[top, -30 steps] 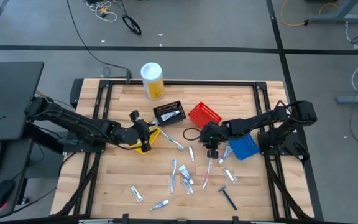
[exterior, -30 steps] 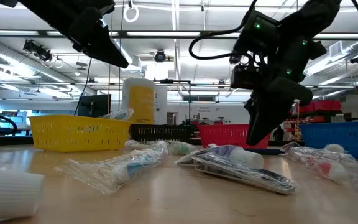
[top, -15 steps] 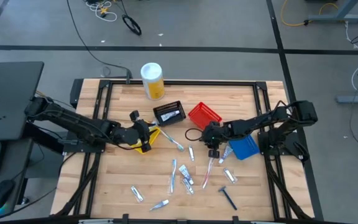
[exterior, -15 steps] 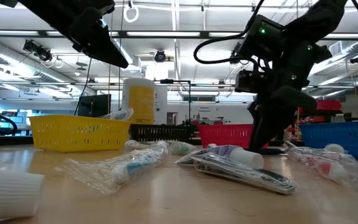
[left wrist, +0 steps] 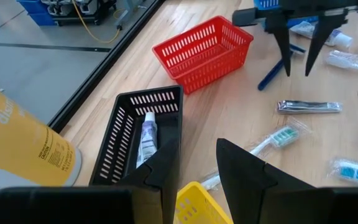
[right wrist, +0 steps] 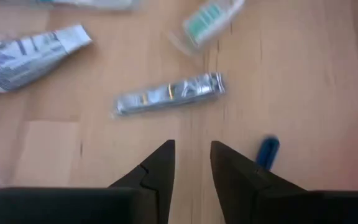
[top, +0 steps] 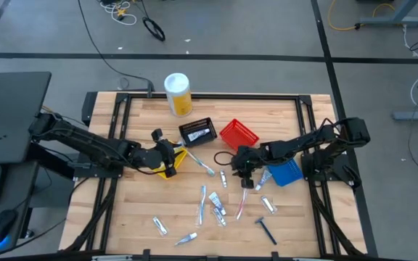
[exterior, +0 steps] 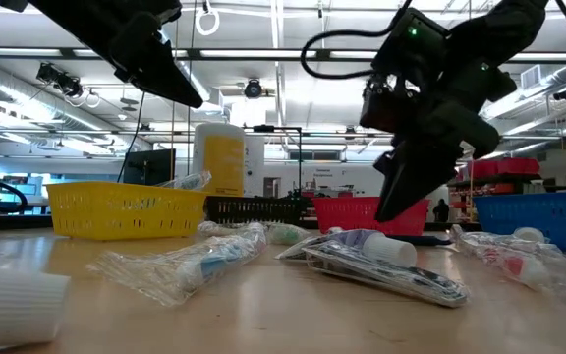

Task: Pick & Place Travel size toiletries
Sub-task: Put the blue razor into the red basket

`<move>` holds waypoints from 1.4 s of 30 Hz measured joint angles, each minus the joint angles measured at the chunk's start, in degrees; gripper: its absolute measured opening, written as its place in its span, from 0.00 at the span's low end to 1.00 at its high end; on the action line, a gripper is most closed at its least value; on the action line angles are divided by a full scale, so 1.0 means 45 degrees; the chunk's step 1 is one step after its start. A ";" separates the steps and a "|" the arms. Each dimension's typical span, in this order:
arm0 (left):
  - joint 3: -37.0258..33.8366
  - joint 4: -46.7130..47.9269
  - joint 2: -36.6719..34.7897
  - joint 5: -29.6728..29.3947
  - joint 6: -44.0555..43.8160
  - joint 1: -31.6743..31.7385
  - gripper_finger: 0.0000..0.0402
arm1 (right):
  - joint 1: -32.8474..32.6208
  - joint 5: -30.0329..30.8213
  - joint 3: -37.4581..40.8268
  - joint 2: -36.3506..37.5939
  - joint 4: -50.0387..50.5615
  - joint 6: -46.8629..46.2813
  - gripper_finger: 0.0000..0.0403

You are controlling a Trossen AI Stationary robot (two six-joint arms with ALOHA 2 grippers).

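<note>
My right jaws hang just above the worktop at the middle right of the high view, below the red basket and left of the blue basket. They stand narrowly parted with nothing between them; in my right wrist view a small silver packet lies on the wood just ahead of the fingertips, with a blue handle off to one side.

My left jaws hover over the yellow basket at centre left of the high view, also a little parted and empty. Beyond them sits the black basket, with one white tube lying inside.

The rest of the toiletries lie loose on the wood in the lower middle of the high view: a toothbrush beside the yellow basket, wrapped tubes, a red-handled toothbrush, a dark razor and small packets. The yellow canister stands at the upper middle.
</note>
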State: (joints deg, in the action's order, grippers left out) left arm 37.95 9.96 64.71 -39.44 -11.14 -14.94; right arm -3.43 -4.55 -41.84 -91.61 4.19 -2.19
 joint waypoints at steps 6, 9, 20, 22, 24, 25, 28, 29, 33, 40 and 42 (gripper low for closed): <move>0.0000 0.0015 0.0000 -0.0001 0.0000 0.0005 0.28 | 0.0112 0.1510 -0.0220 0.0005 0.0053 -0.0071 0.28; 0.0000 0.0014 0.0000 -0.0001 0.0000 0.0004 0.28 | 0.0284 0.1558 -0.0220 0.0005 0.0299 -0.1034 0.28; 0.0000 0.0010 0.0000 0.0004 -0.0017 0.0000 0.28 | 0.0091 0.2090 -0.0220 0.0010 0.2248 -0.1998 0.28; 0.0000 0.0010 0.0000 0.0004 -0.0039 0.0003 0.28 | 0.0075 0.2260 -0.0220 0.0010 0.2267 -0.2096 0.28; 0.0000 0.0010 0.0000 0.0004 -0.0039 0.0002 0.28 | 0.0075 0.2274 -0.0220 0.0010 0.2262 -0.2346 0.28; 0.0000 0.0010 0.0000 0.0004 -0.0039 0.0000 0.28 | 0.0075 0.2295 -0.0220 0.0010 0.2267 -0.2423 0.28; 0.0000 0.0010 0.0000 0.0008 -0.0039 0.0000 0.28 | 0.0080 0.2306 -0.0108 0.0015 0.2160 -0.2462 0.28; 0.0000 0.0010 0.0000 0.0004 -0.0039 0.0000 0.28 | 0.0075 0.2305 -0.0014 0.0015 0.2109 -0.2515 0.28; 0.0000 0.0010 0.0000 0.0009 -0.0039 0.0000 0.28 | 0.0066 0.2233 0.0558 0.0018 0.1589 -0.2961 0.28; 0.0000 0.0010 0.0000 0.0006 -0.0044 0.0000 0.28 | -0.0165 0.2395 0.0853 0.0063 0.1213 -0.2578 0.27; 0.0000 0.0007 0.0000 0.0004 -0.0044 0.0000 0.28 | -0.0211 0.2464 0.0858 0.0063 0.1220 -0.2354 0.25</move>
State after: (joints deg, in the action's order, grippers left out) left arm 37.95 9.99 64.71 -39.42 -11.33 -14.94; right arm -4.38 6.54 -37.98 -91.33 9.68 -12.79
